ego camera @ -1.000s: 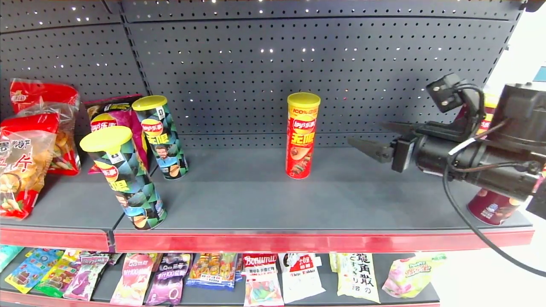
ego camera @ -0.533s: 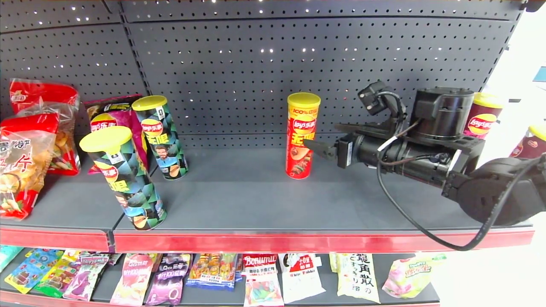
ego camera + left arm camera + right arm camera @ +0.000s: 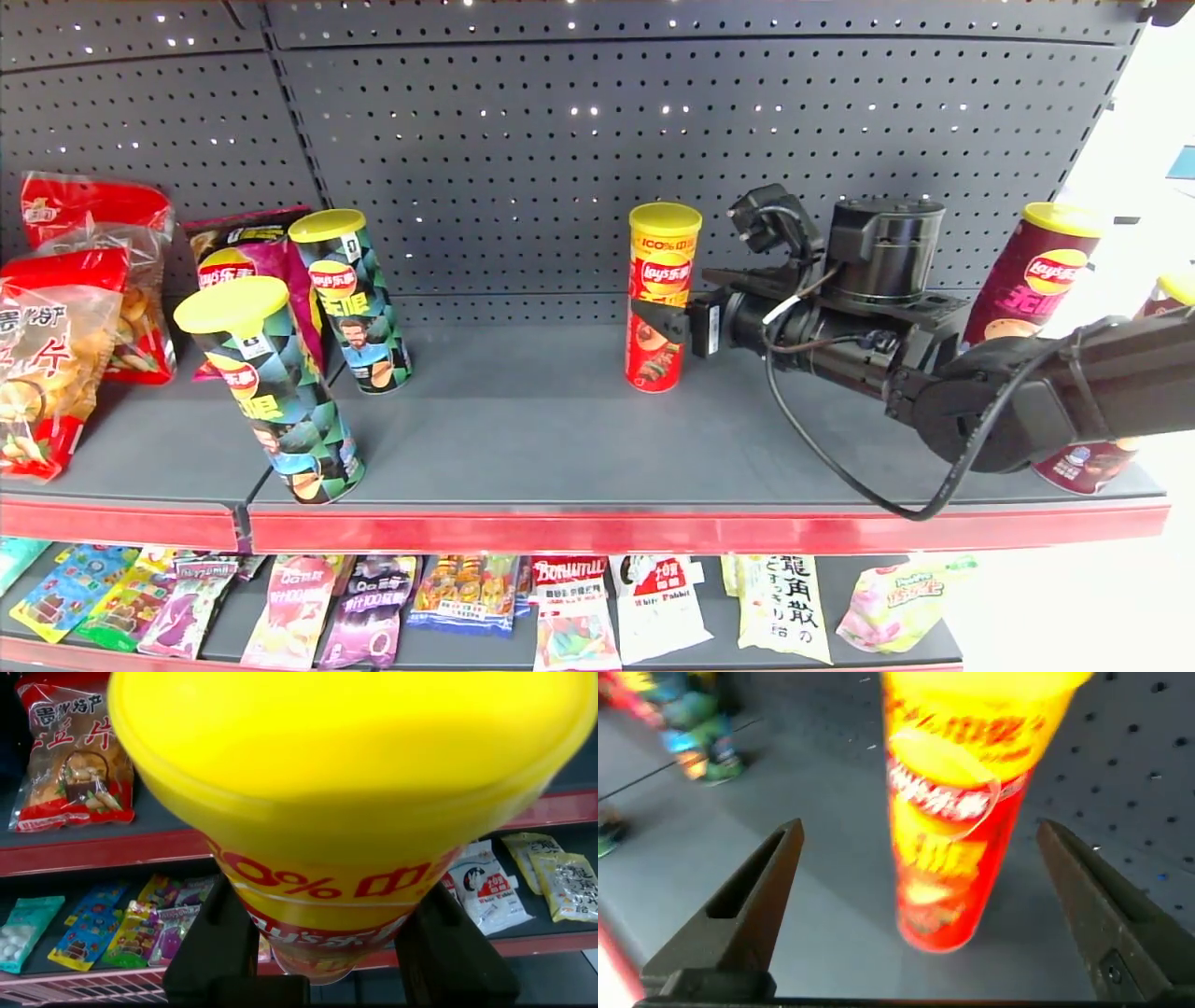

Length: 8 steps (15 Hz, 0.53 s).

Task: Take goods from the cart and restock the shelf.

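On the upper shelf, a red can with a yellow lid stands upright at the centre of the head view, close to the perforated back panel. The right gripper is held level at the can's lower half. In the right wrist view its fingers are spread wide, with the can between them and touched by neither. The can's lid is closed, so its contents cannot be seen.

In the left wrist view, a second can with a yellow lid is clamped between the dark fingers of the left gripper and is seen lid first. Behind it, a lower shelf of flat packets can be made out.

At the left of the head view, two green-patterned cans are placed on the shelf, one near the front edge and one further back, both lidded. At the far left, red printed bags with pale snack pieces inside are stacked. At the right, a maroon can with a yellow lid is seen tilted behind the arm. Along the bottom of the frame, small sweet packets are laid in a row.
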{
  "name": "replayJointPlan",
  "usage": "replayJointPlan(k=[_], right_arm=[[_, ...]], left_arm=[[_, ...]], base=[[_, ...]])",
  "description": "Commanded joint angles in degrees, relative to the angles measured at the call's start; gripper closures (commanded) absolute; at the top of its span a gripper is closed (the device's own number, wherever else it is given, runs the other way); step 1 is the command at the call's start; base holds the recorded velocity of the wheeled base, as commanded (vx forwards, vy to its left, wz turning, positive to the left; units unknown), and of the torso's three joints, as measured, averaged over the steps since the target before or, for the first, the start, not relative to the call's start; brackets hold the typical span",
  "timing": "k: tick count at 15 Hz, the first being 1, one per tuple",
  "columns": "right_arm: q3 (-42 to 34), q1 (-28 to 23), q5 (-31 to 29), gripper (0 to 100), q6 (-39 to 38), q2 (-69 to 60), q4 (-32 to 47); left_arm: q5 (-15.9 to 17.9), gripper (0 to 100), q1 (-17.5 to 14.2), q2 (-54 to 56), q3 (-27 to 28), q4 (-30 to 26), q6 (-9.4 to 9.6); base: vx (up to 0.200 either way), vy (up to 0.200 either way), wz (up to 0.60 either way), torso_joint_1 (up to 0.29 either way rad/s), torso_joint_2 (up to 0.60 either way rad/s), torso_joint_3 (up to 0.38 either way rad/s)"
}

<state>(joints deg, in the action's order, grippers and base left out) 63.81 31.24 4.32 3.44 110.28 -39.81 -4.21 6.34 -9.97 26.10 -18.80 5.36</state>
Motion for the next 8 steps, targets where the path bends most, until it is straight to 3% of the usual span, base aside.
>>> replayJointPlan(k=[1, 8], right_arm=[[1.67, 0.04, -0.27, 0, -0.01, 2.05, 0.0], [8.0, -0.22, -3.44, 0, -0.01, 7.76, 0.0]], left_arm=[[-0.01, 100, -0.01, -0.14, 0.09, -0.01, 0.0], [-0.8, 100, -0.01, 0.13, 0.09, -0.01, 0.17]], base=[[0.0, 0.0, 0.0, 0.0, 0.0, 0.0], [0.0, 0.0, 0.0, 0.0, 0.0, 0.0]])
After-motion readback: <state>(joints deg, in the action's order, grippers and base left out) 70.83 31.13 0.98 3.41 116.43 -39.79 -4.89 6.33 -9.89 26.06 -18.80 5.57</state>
